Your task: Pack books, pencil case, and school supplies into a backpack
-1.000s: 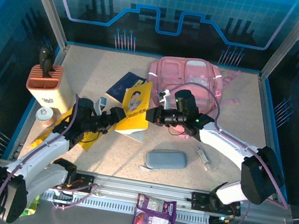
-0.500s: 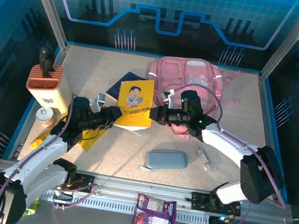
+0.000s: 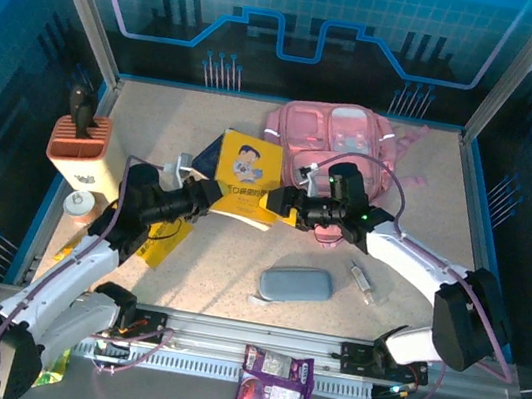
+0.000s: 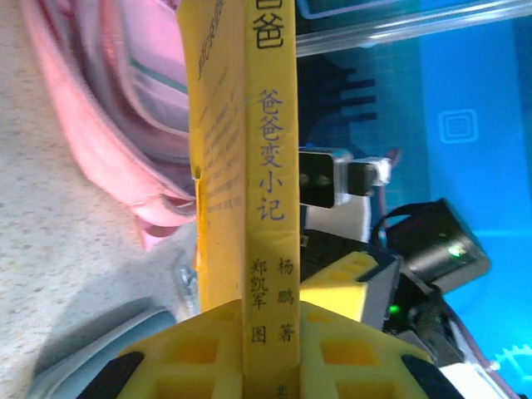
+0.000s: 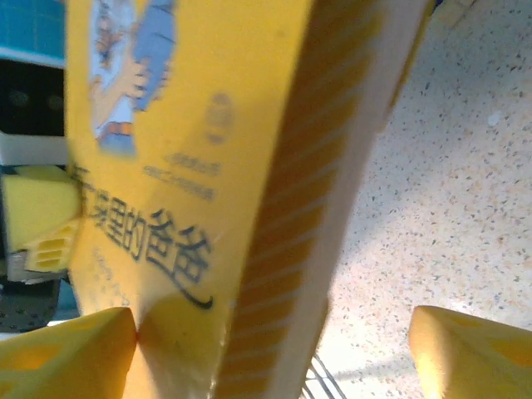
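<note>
- At the far left, the orange-and-cream block holder is standing upright by the table's left edge, well apart from the books.
- Your left gripper is reaching toward the middle of the table and clamping the yellow book at its lower left edge. In the left wrist view the spine is sitting tight between both yellow fingers.
- The navy book is peeking out just behind the yellow book's left side; whether the two are touching, you cannot tell.
- The yellow book is being held up off the table, tilted, with its cartoon cover facing upward, between your two grippers and just left of the backpack.
- Your right gripper is sitting at the book's lower right corner with its jaws spread wide. In the right wrist view one finger is lying against the cover while the other finger is standing well clear over bare table.
- The grey-blue pencil case is lying flat near the front edge, below the right gripper.
- The pink backpack is lying at the back of the table, behind the right gripper.
- The small clear-and-silver tube is lying just right of the pencil case, apart from it.
</note>
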`<action>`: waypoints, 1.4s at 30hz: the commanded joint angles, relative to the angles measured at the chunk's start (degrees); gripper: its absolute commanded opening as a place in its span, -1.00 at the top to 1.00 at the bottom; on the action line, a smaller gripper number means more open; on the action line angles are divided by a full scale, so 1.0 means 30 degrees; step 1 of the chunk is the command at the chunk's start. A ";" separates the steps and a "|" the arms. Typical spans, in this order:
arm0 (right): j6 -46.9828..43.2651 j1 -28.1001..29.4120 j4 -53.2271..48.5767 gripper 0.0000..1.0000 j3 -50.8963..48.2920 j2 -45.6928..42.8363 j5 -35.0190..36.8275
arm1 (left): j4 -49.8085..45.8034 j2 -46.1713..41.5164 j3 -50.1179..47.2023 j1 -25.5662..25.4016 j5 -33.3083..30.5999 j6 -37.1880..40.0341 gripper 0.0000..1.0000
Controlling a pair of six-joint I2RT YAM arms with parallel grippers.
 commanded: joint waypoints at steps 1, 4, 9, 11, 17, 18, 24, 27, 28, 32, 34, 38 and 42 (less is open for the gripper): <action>0.0887 -0.0214 0.0295 -0.81 -0.0503 -0.0540 -0.1110 | 0.2541 0.0007 0.1619 -0.0921 -0.0068 -0.0692 1.00; 0.1814 -0.0205 0.1491 -0.89 -0.0644 -0.0648 -0.1638 | 0.3744 0.0465 0.2047 -0.1878 -0.0975 -0.0860 1.00; 0.3606 -0.0262 0.3899 -0.90 -0.0549 -0.1580 -0.2593 | 0.2609 0.1396 0.3175 -0.2375 -0.1115 0.0166 1.00; 0.3734 -0.0414 0.3903 -0.88 -0.0664 -0.2277 -0.2412 | 0.0785 0.1154 0.3504 -0.2377 -0.1908 0.1302 1.00; 0.4655 -0.0940 0.5334 -0.74 -0.1055 -0.3476 -0.2634 | 0.0033 0.1292 0.3082 -0.2377 -0.2666 0.1915 1.00; 0.4702 -0.0980 0.5349 -0.70 -0.1065 -0.3536 -0.2684 | -0.0481 0.1429 0.3155 -0.2377 -0.2722 0.2138 1.00; 0.4563 -0.1283 0.5222 -0.30 -0.1046 -0.3699 -0.2892 | -0.0740 0.1497 0.2888 -0.2451 -0.2627 0.2374 1.00; 0.3500 -0.1297 0.3297 -0.08 -0.0789 -0.3563 -0.2407 | -0.1273 0.1409 0.3046 -0.2656 -0.2835 0.2765 1.00; 0.3264 -0.1294 0.3061 0.02 -0.0769 -0.3496 -0.2351 | -0.1076 0.1416 0.3000 -0.2748 -0.2829 0.2653 1.00; 0.2909 -0.1437 0.3112 0.38 -0.0800 -0.3274 -0.2403 | -0.0677 0.1661 0.3036 -0.3303 -0.2981 0.2732 1.00; 0.2721 -0.1595 0.3108 0.63 -0.0852 -0.3374 -0.2317 | -0.1025 0.1926 0.3285 -0.3586 -0.2959 0.3259 1.00; 0.0970 -0.1973 0.0529 0.98 -0.0578 -0.4187 -0.1250 | -0.2329 0.2228 0.3832 -0.3973 -0.3111 0.4491 0.96; -0.1302 -0.2492 -0.3071 1.00 -0.0085 -0.5289 -0.0195 | -0.5968 0.2496 0.5214 -0.3995 -0.3740 0.8102 0.14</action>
